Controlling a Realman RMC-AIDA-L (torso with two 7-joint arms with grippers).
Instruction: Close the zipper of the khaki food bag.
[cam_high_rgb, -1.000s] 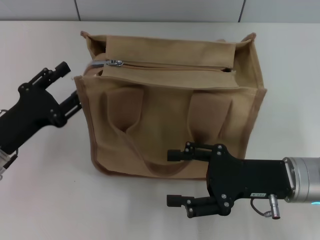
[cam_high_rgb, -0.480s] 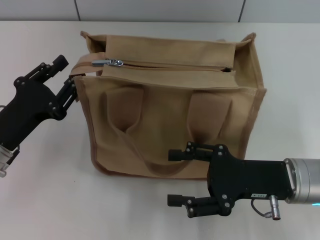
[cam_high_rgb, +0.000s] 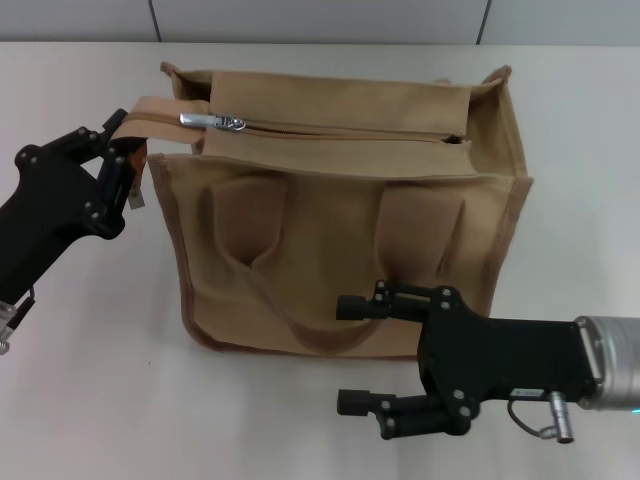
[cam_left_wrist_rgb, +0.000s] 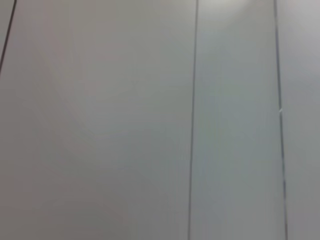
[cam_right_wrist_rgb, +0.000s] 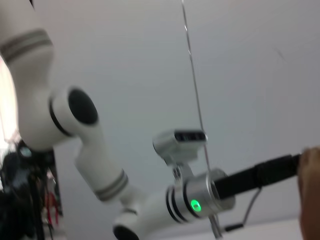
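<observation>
The khaki food bag stands upright mid-table in the head view, handles hanging down its front. The zipper runs along the top, with its silver slider near the bag's left end. A tan end tab of the zipper tape sticks out left from that end. My left gripper is at the bag's upper left corner, shut on this tab and holding it pulled out. My right gripper hangs open and empty in front of the bag's lower front face. The left wrist view shows only wall.
The bag sits on a pale table with a grey panelled wall behind it. The right wrist view shows my left arm's white links and its wrist with a green light.
My left gripper has closed in on the bag's left end and taken the zipper's end tab, lifting and pulling it out to the left. The right arm has barely moved.
</observation>
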